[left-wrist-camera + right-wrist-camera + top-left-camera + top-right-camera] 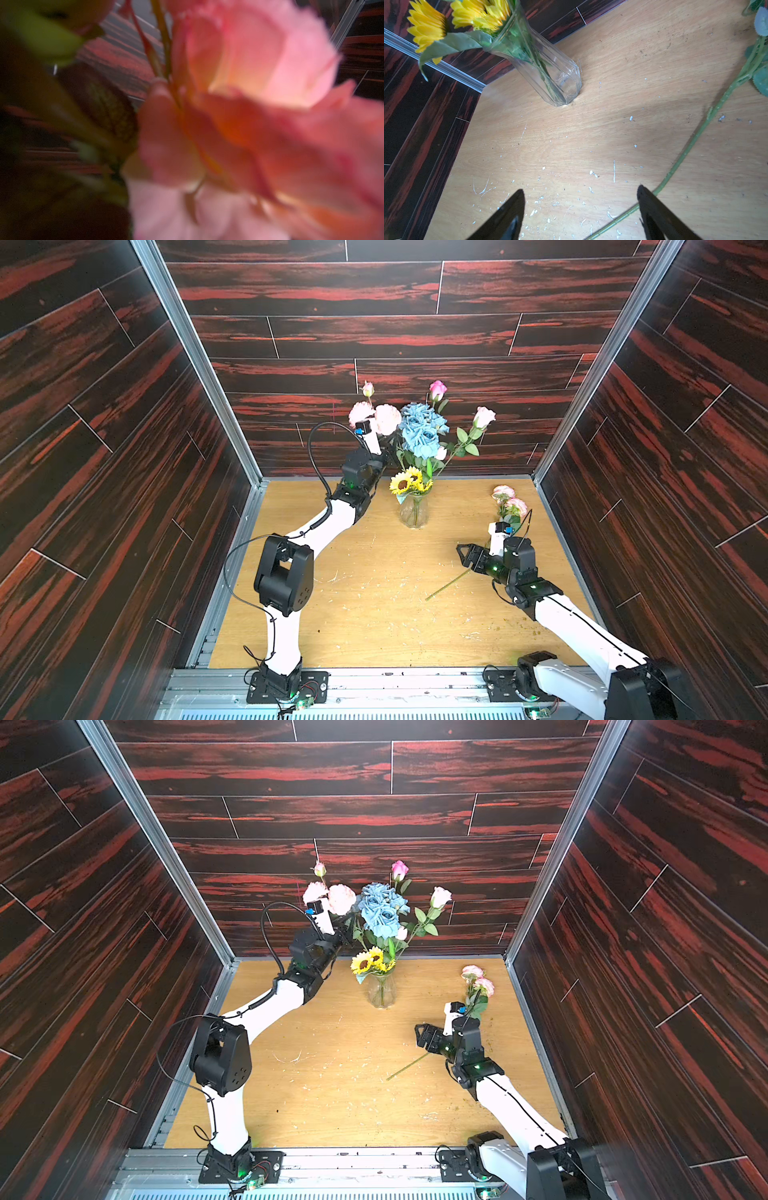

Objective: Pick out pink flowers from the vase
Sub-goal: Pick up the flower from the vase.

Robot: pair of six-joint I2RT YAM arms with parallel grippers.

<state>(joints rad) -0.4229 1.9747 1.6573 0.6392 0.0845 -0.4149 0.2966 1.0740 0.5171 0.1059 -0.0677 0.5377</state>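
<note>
Pink stem (691,143): past my right gripper's (580,188) spread jaws, blooms ahead.
Left gripper (390,446): among pink blooms (259,62), jaws unreadable.

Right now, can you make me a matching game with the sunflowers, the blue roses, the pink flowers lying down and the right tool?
Things:
1. sunflowers
2. blue roses
3. pink flowers lying down
4. right tool

Matches:
A. jaws open
B. on the table, beside the right arm
C. yellow, just above the mouth of the vase
D. light blue, high in the bunch

Pairs: 1-C, 2-D, 3-B, 4-A.
</note>
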